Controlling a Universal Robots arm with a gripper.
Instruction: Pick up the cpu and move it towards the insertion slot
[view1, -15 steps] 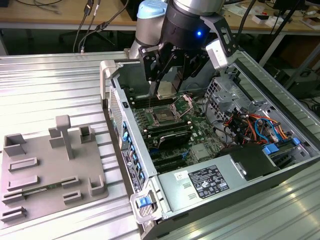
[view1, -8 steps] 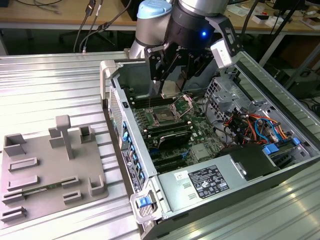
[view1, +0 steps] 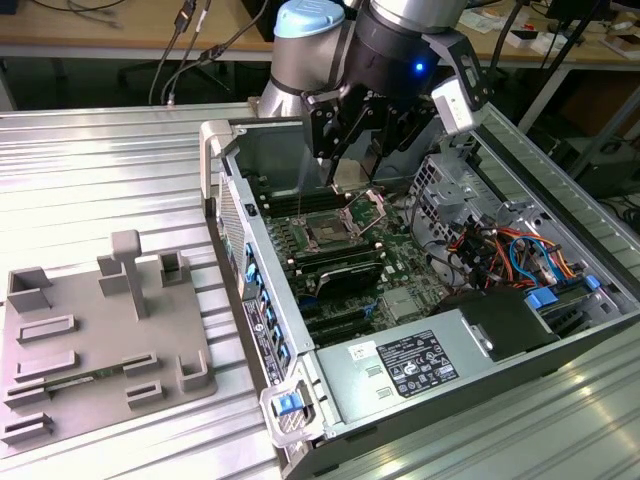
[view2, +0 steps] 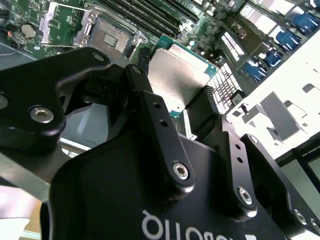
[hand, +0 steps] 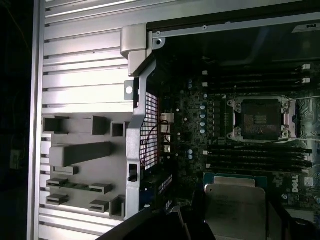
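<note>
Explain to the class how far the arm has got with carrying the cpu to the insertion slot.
Done: the cpu is lifted, gripped between the fingers of the gripper. In hand: it hangs inside the open computer case, above the board near the insertion slot. Left: the slot's dark centre is bare, so the cpu is not over it yet.

I see the cpu (view2: 180, 75) as a flat square with a pale silver top and green edge, lifted off the board, near the insertion slot (hand: 258, 119). The insertion slot shows a dark centre, silver frame, bracket raised.
</note>
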